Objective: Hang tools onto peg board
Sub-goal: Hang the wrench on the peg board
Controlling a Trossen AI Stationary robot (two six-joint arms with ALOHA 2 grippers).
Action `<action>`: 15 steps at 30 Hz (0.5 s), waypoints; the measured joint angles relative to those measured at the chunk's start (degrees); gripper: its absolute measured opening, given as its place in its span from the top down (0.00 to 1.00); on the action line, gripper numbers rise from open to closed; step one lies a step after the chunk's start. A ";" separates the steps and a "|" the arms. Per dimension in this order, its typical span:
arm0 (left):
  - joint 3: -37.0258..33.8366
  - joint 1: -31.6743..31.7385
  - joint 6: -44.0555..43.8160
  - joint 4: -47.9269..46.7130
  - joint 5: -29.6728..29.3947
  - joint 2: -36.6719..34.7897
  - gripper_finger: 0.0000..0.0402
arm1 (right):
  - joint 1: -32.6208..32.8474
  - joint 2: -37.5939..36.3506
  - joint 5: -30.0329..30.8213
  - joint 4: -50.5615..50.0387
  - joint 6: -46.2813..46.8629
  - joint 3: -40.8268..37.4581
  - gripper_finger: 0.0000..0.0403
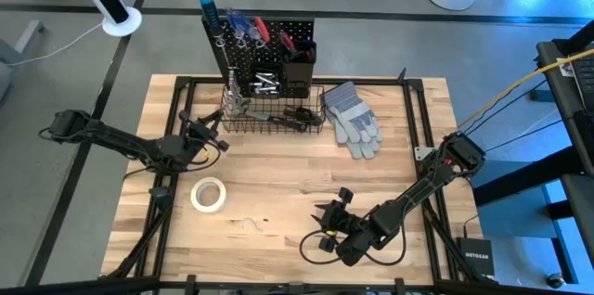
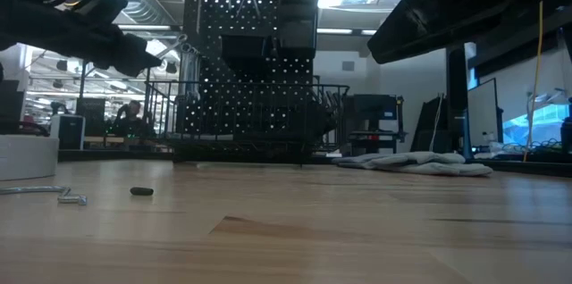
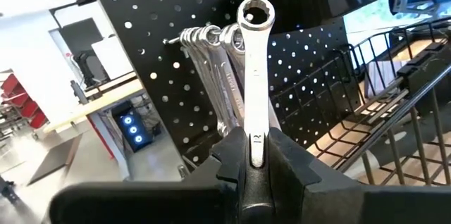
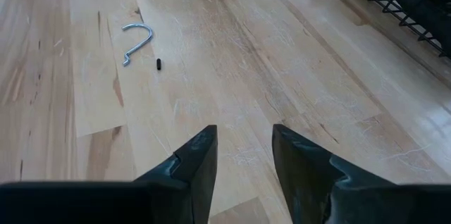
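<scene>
Left wrist view: left hand [image 3: 255, 164] grips a wrench [image 3: 254, 76] upright beside the peg board [image 3: 317, 55].

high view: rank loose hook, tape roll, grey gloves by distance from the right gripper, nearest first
Right gripper sits at the table's front, jaws apart.
1. Loose silver hook: on the bare wood toward the left arm's side.
2. White tape roll: beyond the hook, same side.
3. Grey gloves: at the back, beside the wire basket.
</scene>
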 joint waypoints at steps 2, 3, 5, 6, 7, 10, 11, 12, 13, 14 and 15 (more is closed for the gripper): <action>0.00 0.22 -0.38 -0.03 0.04 0.02 0.92 | 0.00 0.00 0.00 -0.01 0.00 0.00 0.65; 0.00 0.52 -0.53 -0.02 0.09 0.02 0.92 | 0.00 0.00 0.00 -0.01 0.00 0.00 0.65; 0.00 1.23 -0.91 -0.08 0.09 0.02 0.92 | 0.00 0.00 0.00 -0.03 0.00 0.00 0.65; 0.00 1.56 -1.43 -0.43 0.10 0.02 0.92 | 0.00 0.00 -0.01 -0.03 0.00 0.00 0.65; 0.00 1.83 -2.01 -0.97 0.18 0.02 0.92 | 0.00 0.00 0.00 -0.03 0.00 0.00 0.65; 0.00 2.66 -4.28 -2.74 1.03 0.04 0.92 | 0.00 0.00 0.00 -0.04 -0.01 0.00 0.65; 0.00 2.93 -4.99 -2.97 1.69 0.04 0.92 | 0.00 0.00 0.00 -0.05 -0.02 0.00 0.65; 0.00 3.12 -5.30 -2.97 2.61 0.04 0.92 | 0.00 0.00 0.00 -0.05 -0.02 0.00 0.65; 0.00 3.28 -5.58 -2.96 3.46 0.04 0.92 | 0.00 0.00 0.00 -0.07 -0.02 0.00 0.65; 0.00 3.41 -5.82 -2.97 4.33 0.04 0.92 | 0.00 0.00 -0.01 -0.08 -0.02 0.00 0.65; 0.00 3.56 -6.16 -2.97 4.73 0.04 0.92 | 0.00 0.00 0.00 -0.08 -0.02 0.00 0.65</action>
